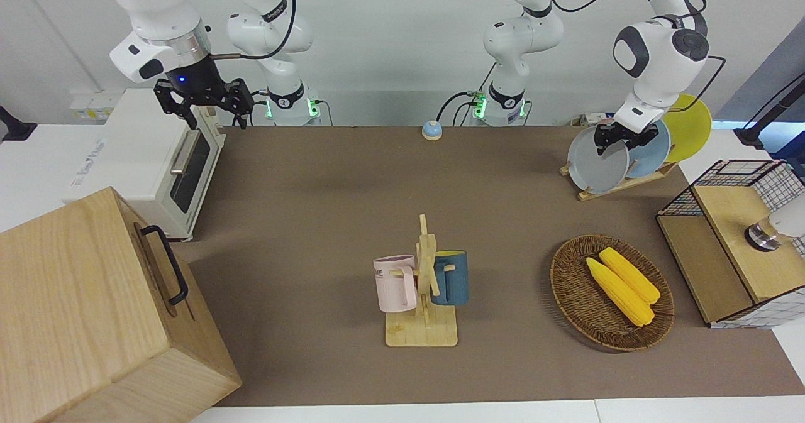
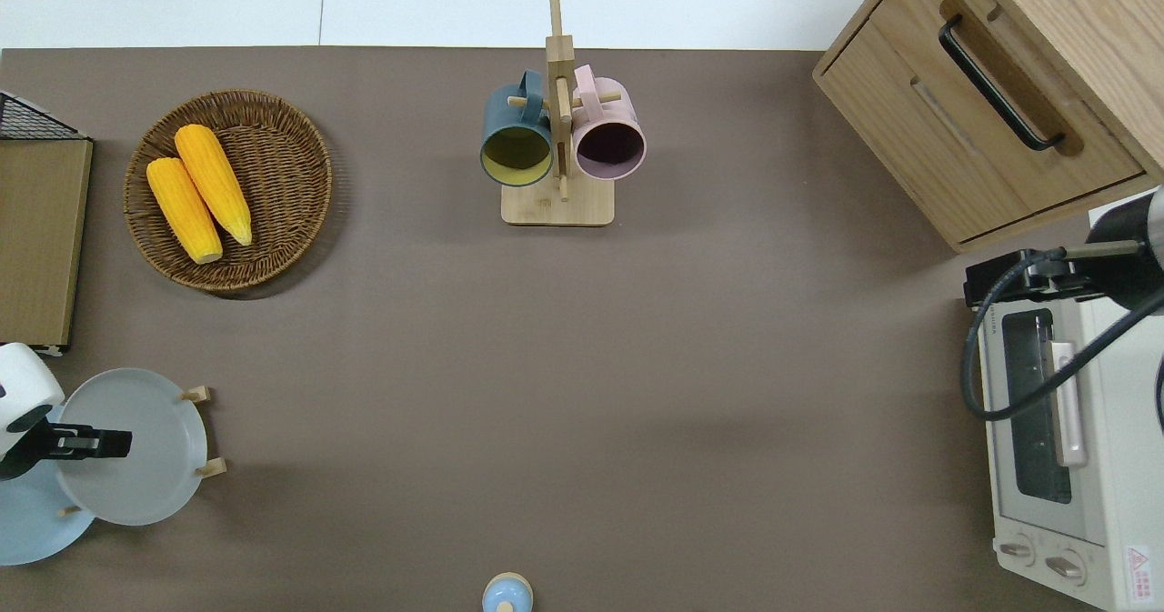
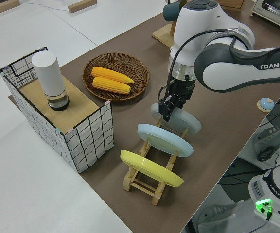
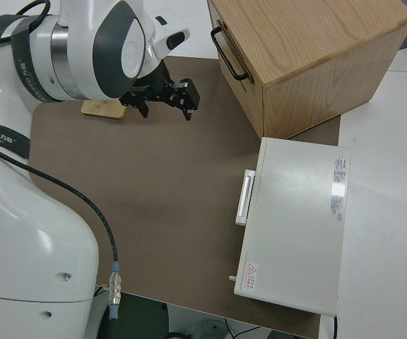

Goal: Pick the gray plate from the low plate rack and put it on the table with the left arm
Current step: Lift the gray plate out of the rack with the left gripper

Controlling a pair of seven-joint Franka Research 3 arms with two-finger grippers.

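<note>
While left tool (image 1: 619,137) clamps gray plate's (image 1: 594,165) rim in low plate rack (image 1: 629,183), grasp step; next lift clear toward bench (image 1: 352,209).

Left arm folded at the elbow, wrist angled down toward its own end of the table, left claw (image 1: 619,139) closing on a rim between its fingertips; right arm parked, right claw (image 1: 204,105) fingers spread apart.
</note>
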